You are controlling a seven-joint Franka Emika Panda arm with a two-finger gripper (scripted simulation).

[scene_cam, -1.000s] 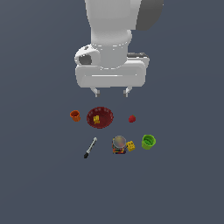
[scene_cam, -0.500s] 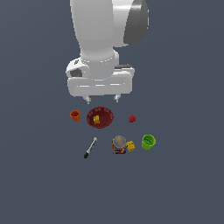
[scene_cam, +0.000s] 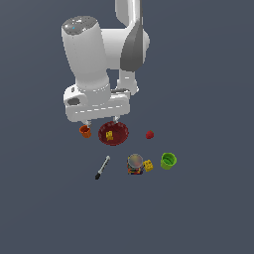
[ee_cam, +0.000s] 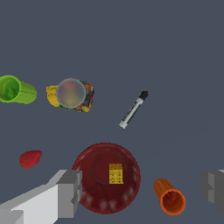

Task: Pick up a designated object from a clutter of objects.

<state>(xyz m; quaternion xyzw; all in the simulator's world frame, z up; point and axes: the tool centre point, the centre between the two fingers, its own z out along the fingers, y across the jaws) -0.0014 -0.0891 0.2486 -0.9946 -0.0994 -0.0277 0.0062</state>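
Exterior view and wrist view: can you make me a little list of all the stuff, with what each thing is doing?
orange cup: between the tool's fingers, not held
tool: open, above the cup
dark red bowl: holds a small yellow block
green cup: upright
can: beside a second yellow block
marker: lying flat
red item: alone

This is no home, kitchen or workshop but a bare simulated test scene. A flat, uniform slate-grey floor (scene_cam: 208, 208) fills both views with no edges, corners, walls or furniture to be seen. The white arm (scene_cam: 94, 64) and the few small items, such as the dark red bowl (scene_cam: 113, 133), the lime-green cup (scene_cam: 168, 160) and the marker (scene_cam: 102, 167), have smooth, evenly shaded rendered surfaces.
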